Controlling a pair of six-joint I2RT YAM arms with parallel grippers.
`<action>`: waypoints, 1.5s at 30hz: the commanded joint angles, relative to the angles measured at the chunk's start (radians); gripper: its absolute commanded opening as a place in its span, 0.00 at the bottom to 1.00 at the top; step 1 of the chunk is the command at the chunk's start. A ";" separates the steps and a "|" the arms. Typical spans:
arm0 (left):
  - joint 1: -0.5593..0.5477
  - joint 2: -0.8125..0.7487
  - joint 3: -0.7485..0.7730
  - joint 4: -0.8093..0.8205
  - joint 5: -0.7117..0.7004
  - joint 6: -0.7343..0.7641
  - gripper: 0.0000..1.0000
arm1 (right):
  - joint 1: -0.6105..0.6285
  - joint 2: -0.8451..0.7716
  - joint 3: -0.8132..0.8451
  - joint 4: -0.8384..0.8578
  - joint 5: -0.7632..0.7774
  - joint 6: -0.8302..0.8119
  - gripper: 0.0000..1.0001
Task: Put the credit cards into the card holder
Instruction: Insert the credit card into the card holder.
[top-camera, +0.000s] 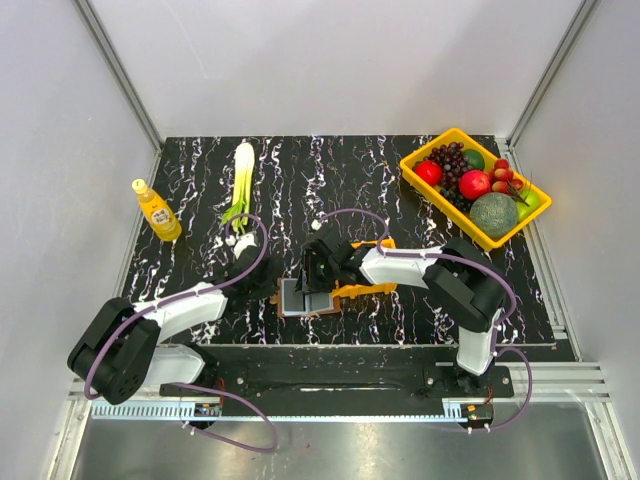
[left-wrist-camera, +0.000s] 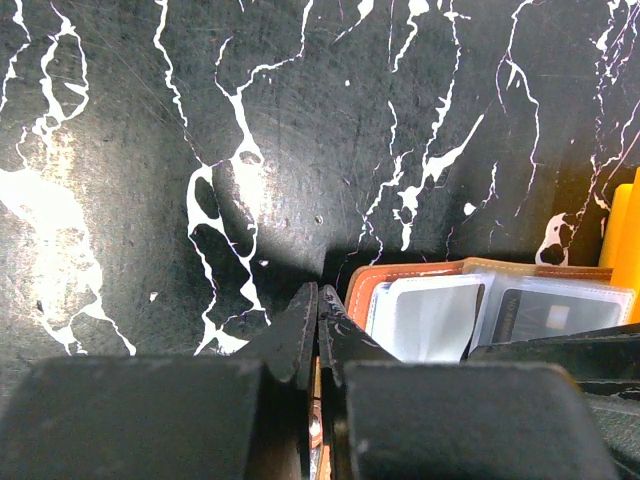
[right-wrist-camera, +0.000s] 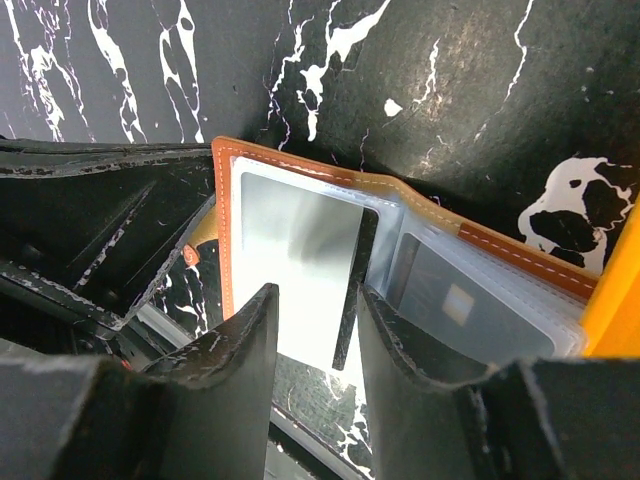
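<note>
1. The card holder (top-camera: 303, 298) lies on the table (top-camera: 200, 170) near its front edge, with cards (left-wrist-camera: 430, 318) in its sleeves.
2. The bin (top-camera: 366, 289) sits just right of the card holder.
3. Behind the card holder: the fruit tray (top-camera: 475, 185) far right, the leek (top-camera: 241, 185) left, and the bottle (top-camera: 157, 210) farther left.

The top camera looked steeply down from high above the near edge, taking in the whole black, white-veined marble-patterned tabletop (top-camera: 300, 180). Both wrist cameras hung low and close, left and right of the open brown leather-like folding card holder (right-wrist-camera: 228, 200), which all three views shared.
</note>
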 joint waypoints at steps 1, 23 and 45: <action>-0.007 0.009 -0.039 -0.061 0.039 -0.003 0.00 | 0.014 0.007 -0.001 0.070 -0.054 0.031 0.43; -0.006 -0.094 -0.019 -0.179 -0.037 0.001 0.00 | -0.026 -0.308 -0.141 -0.098 0.170 -0.077 0.45; -0.006 -0.211 0.002 -0.244 -0.033 0.012 0.06 | -0.154 -0.313 -0.212 -0.146 0.083 -0.178 0.44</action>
